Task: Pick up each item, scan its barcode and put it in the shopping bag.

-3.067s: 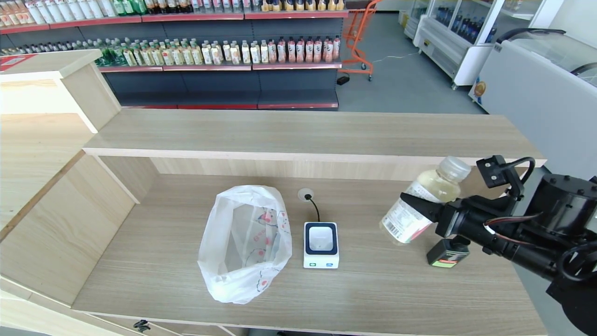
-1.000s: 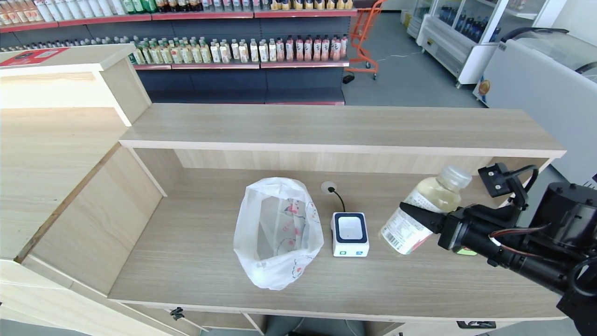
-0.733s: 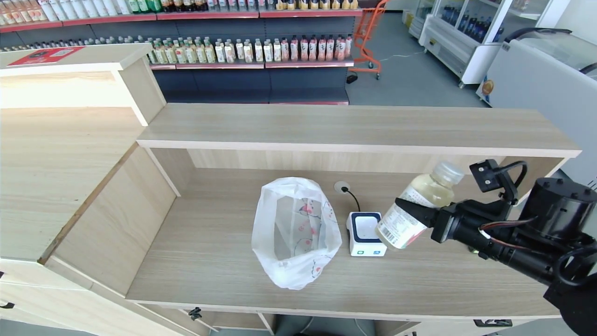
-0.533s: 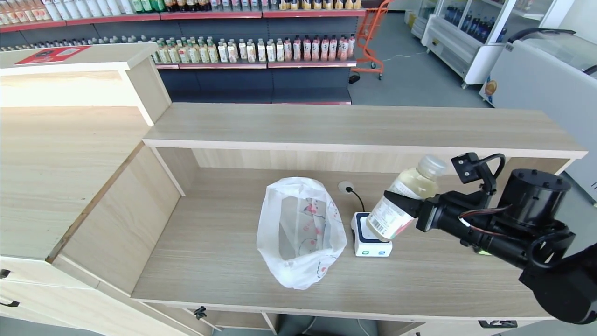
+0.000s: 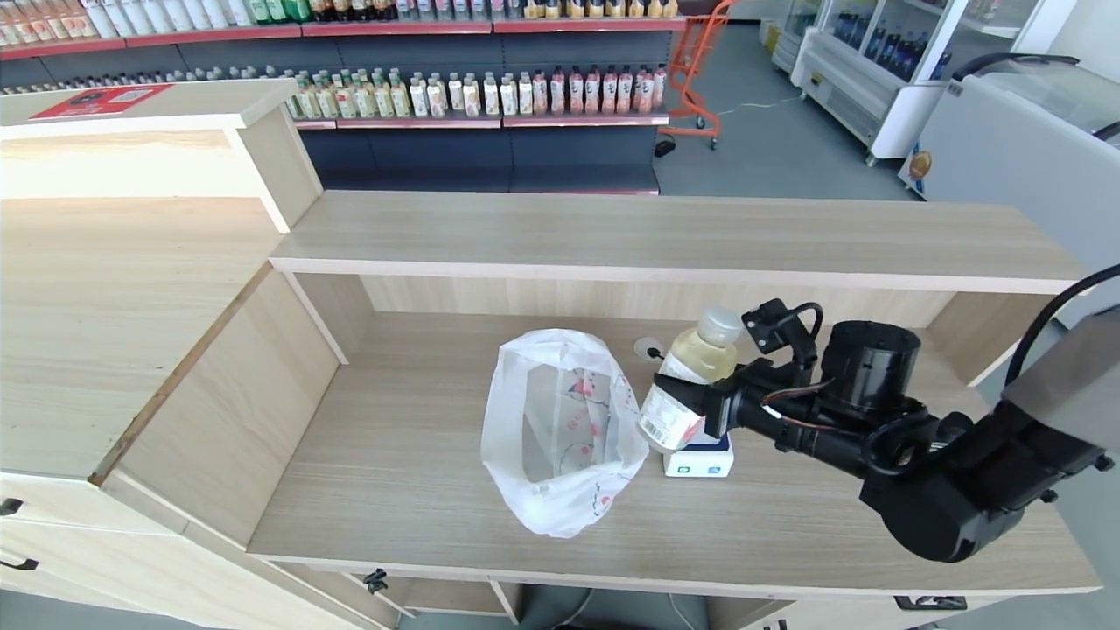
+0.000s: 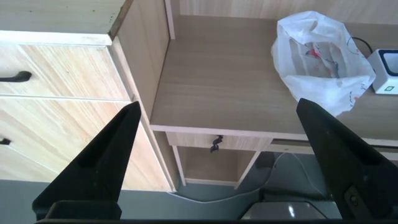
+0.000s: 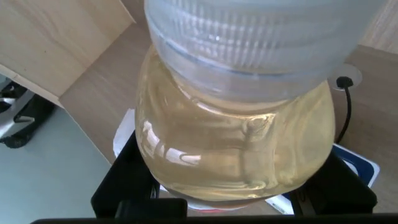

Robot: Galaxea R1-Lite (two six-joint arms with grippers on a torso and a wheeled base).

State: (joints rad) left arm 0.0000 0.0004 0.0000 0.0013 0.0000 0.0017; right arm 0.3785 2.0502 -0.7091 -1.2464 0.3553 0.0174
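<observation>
Head view: my right jaws are clamped on a clear bottle (image 5: pixel 687 385) of pale yellow drink, gripping it around the labelled lower half. The bottle is off the table (image 5: pixel 411 472) and tilted, with its white cap toward the far edge and its base over the white scanner (image 5: pixel 700 458), hiding most of the scanner's top face. The scanner sits about mid-table, and its black cable (image 5: pixel 654 353) runs to a round port near the back wall. Just beside it, toward the table's left edge, stands the white shopping bag (image 5: pixel 560 437) with its mouth open upward. The bottle's base is near the bag's rim; I cannot tell whether they touch.

Left wrist view: my left jaws stand wide open with nothing between them, the two dark fingers (image 6: pixel 99 165) held out past the table's front edge. The shopping bag (image 6: pixel 323 53) and a corner of the scanner (image 6: pixel 387 63) lie beyond. A drawer front with a black handle (image 6: pixel 15 77) is by the left front corner.

Right wrist view: the bottle (image 7: pixel 236 149) sits between my right jaws, its cap (image 7: pixel 249 37) nearest the lens. The scanner (image 7: pixel 357 165) and the cable port (image 7: pixel 345 81) lie below it.
</observation>
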